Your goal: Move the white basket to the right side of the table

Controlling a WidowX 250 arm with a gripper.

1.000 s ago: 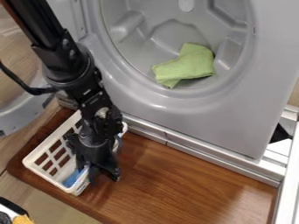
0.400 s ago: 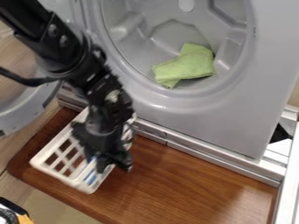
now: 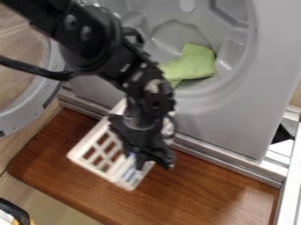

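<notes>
the gripper point(image 3: 155, 165) pinches the white basket point(image 3: 97, 169) by one side, presumably for transport rightward across the table point(image 3: 194, 191).

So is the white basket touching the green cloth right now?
Apart. The camera view shows the green cloth inside the round opening and the white basket lower, by the wooden board, with grey machine front between them.
</notes>
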